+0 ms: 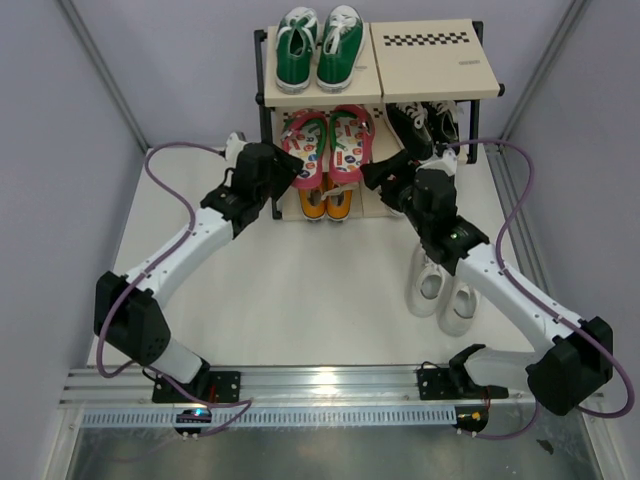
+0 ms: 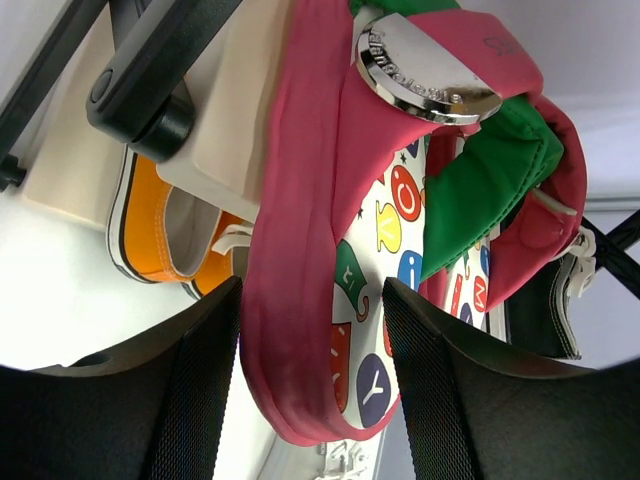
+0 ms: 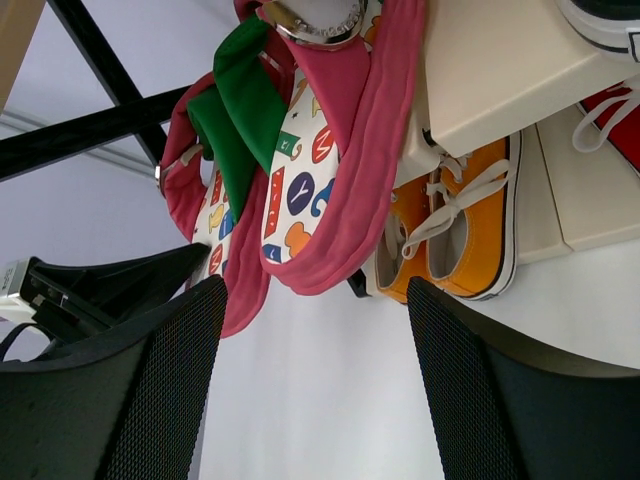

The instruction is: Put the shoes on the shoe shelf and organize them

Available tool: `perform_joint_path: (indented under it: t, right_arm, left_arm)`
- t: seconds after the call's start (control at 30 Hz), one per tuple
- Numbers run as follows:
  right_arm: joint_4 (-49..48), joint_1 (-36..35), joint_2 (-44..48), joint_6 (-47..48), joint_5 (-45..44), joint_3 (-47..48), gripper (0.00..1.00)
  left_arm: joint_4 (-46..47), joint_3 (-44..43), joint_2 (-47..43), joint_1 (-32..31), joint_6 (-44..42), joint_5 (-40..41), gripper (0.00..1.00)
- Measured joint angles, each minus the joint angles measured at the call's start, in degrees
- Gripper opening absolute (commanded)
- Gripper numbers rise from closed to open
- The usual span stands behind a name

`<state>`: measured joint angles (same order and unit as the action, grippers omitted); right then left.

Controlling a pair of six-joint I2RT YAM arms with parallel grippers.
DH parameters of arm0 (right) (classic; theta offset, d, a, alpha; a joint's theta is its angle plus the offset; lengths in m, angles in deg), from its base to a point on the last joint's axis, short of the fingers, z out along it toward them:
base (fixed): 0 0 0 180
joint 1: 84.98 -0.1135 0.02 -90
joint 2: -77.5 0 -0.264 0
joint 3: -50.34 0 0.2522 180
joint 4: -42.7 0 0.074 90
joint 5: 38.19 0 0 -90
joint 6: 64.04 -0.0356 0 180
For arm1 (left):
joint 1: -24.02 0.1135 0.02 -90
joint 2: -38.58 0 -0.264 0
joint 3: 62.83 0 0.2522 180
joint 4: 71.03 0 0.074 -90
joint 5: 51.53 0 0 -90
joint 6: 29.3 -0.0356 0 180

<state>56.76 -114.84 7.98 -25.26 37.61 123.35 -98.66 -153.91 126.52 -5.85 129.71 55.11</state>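
**A:** Wide white surface (image 1: 330, 290), and up at twelve o'clock stands the three-tier shoe shelf (image 1: 430, 65), backed close to the wall. Both arms are reaching in towards its left half.

**B:** The white sneakers (image 1: 442, 288) are not on the shelf. They sit on the surface at about four o'clock, side by side, right beside the right arm.

**A:** Top tier, left half: green sneakers (image 1: 318, 45). Below them, the pink flip-flops (image 1: 330, 145) lie on the middle tier with their heels hanging over the front edge. Black sneakers (image 1: 425, 122) are at three o'clock from them on the same tier.

**B:** And the orange sneakers (image 1: 326, 203) are tucked into the bottom tier, directly under the flip-flops.

**A:** Now the left gripper (image 2: 312, 300): its fingers straddle the heel of the left flip-flop (image 2: 300, 200), one on each side. Clamped or just around it? I cannot tell.

**B:** The right gripper (image 3: 315, 300) is spread wide and holding nothing, with the flip-flop heels just beyond its fingertips.
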Motion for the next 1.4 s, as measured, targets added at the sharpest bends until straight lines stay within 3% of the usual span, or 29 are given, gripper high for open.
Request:
perform_joint_path:
  t: [0.17,0.23,0.37,1.0,1.4]
  right_arm:
    - [-1.7,1.6,-2.1,0.0,1.1,0.0,0.77]
    - [-2.1,2.0,-3.5,0.0,1.6,0.0,0.77]
    - [-2.0,2.1,-6.3,0.1,2.2,0.4,0.77]
    - [-3.2,2.1,-10.1,0.5,3.1,5.2,0.77]
    - [-0.9,2.2,-17.0,1.8,6.5,11.3,0.76]
  left_arm:
    - [0.1,-0.4,0.6,0.0,0.1,-0.6,0.54]
    - [0.4,-0.6,1.0,0.0,0.1,-0.9,0.44]
    - [1.2,-1.5,2.0,0.0,0.8,-1.7,0.33]
    - [2.2,-4.2,5.3,0.2,1.1,-1.7,0.25]
    - [2.4,-4.2,5.3,0.1,-0.2,-0.5,0.12]
